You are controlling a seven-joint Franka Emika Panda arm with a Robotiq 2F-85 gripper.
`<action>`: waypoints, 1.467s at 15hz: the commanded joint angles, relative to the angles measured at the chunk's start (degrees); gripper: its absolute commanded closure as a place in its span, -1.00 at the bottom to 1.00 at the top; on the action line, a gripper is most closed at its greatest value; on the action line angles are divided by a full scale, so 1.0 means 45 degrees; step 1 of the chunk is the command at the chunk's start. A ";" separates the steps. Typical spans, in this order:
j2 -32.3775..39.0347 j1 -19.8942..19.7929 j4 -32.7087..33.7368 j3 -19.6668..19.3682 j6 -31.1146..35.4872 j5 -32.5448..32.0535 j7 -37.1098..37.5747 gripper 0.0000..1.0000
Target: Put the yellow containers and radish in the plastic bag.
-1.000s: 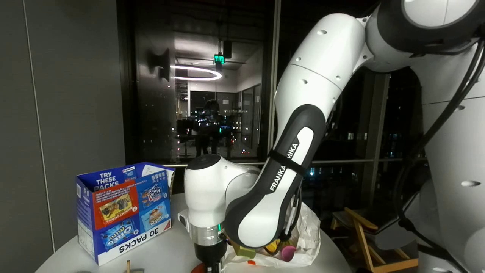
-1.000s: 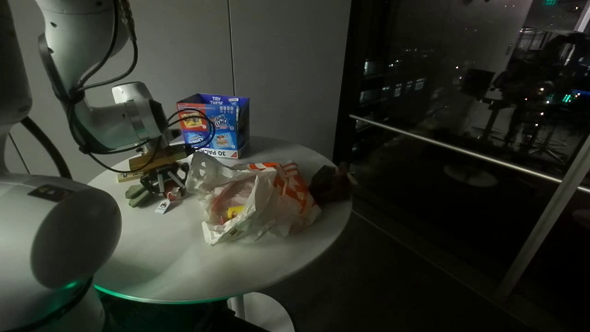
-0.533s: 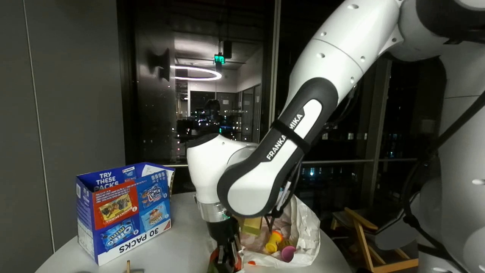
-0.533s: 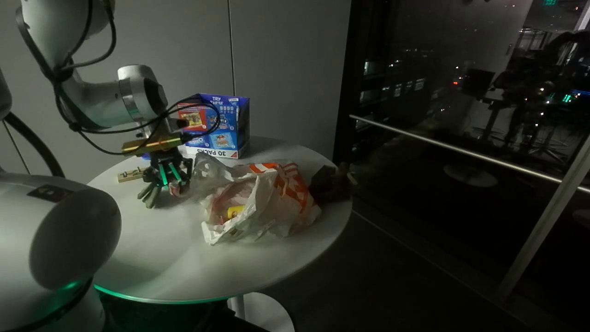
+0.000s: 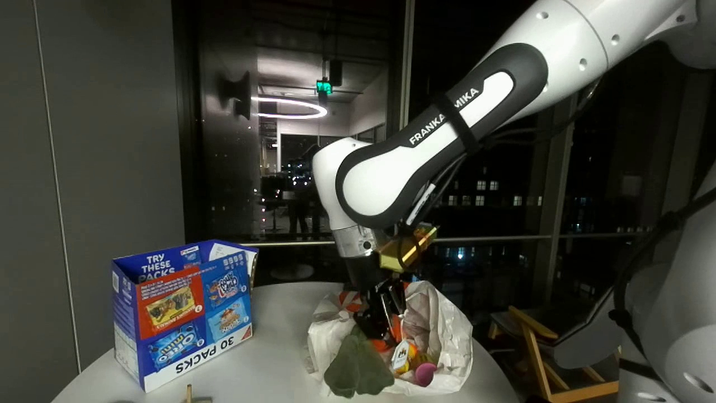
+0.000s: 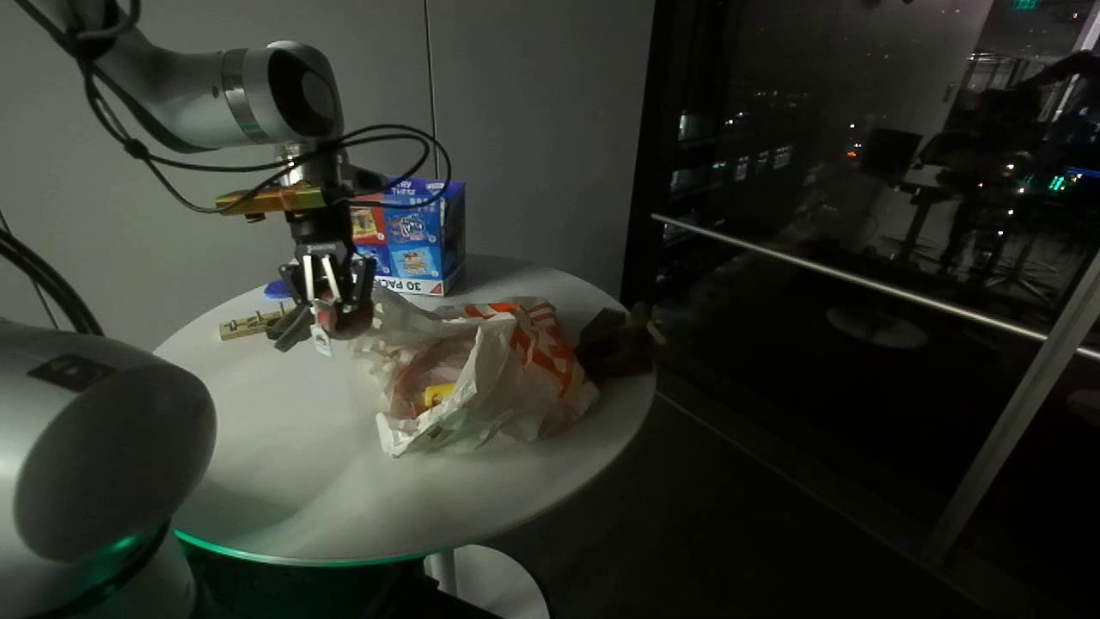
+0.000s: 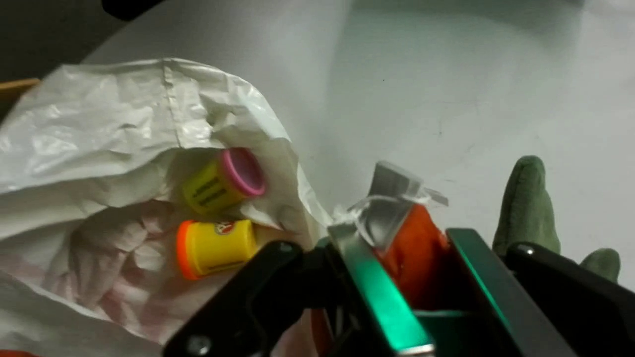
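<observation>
My gripper (image 7: 402,232) is shut on the red plush radish (image 7: 419,253), with a white tag hanging from it. The radish (image 6: 352,322) is held above the table beside the plastic bag's opening. Its green leaves (image 5: 358,366) hang out on the side away from the bag. The white plastic bag (image 7: 124,109) lies on its side with its mouth open; it shows in both exterior views (image 5: 458,347) (image 6: 516,378). Inside lie a yellow container with a pink lid (image 7: 223,181) and a yellow container with an orange lid (image 7: 218,248). Both yellow containers show in an exterior view.
A blue snack box (image 5: 184,319) stands at the back of the round white table (image 6: 301,481). A wooden piece with pegs (image 6: 249,325) lies near the table's edge. A dark brown object (image 6: 619,344) sits behind the bag.
My gripper has risen from the table with the radish in it and moved toward the bag. The bag and the containers inside it have stayed in place.
</observation>
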 commanded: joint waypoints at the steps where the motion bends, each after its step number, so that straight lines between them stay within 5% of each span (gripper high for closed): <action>1: 0.0160 -0.0785 0.0210 0.0145 -0.0629 -0.0649 0.2054 0.67; 7: 0.2211 -0.1630 0.0585 -0.0078 -0.0625 -0.1261 0.5640 0.67; 14: 0.3832 -0.1501 0.0705 -0.0691 0.1957 -0.2113 0.8693 0.70; 22: 0.4316 -0.0992 0.0515 -0.1244 0.4280 -0.6921 1.4467 0.70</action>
